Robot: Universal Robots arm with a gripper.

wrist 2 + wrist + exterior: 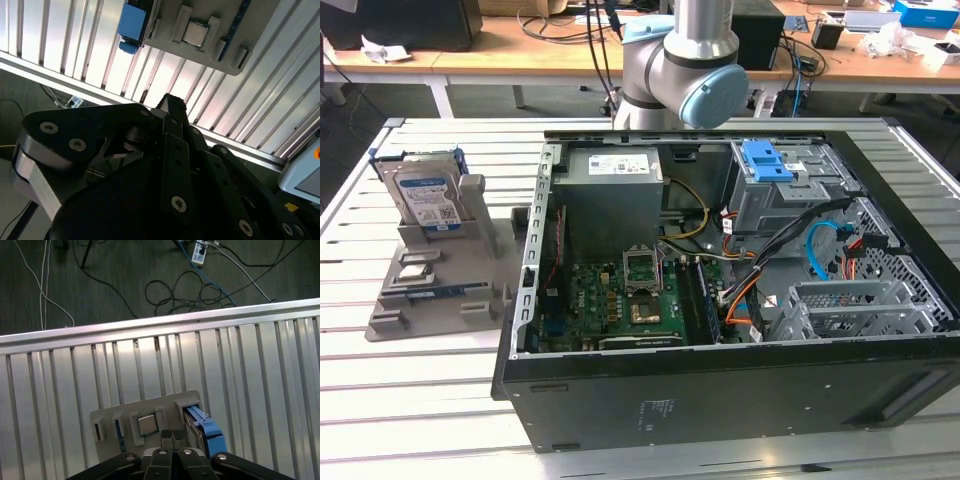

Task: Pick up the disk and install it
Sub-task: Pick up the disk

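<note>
My pincer was closed, its two fingertips pressed together with nothing between them, and it hung over the slatted metal table near that table's edge, as both wrist views showed. The disk stood on its edge in a slot of the grey holder, which lay on the table at the exterior view's left. In the first wrist view the disk, with its blue frame, sat just beside my fingertips in the picture, though I could not tell how high above it I was. A small square processor chip lay flat in the holder, next to the disk. The open computer case rested on the table beside the holder, with a bare blue bracket on its drive cage.
</note>
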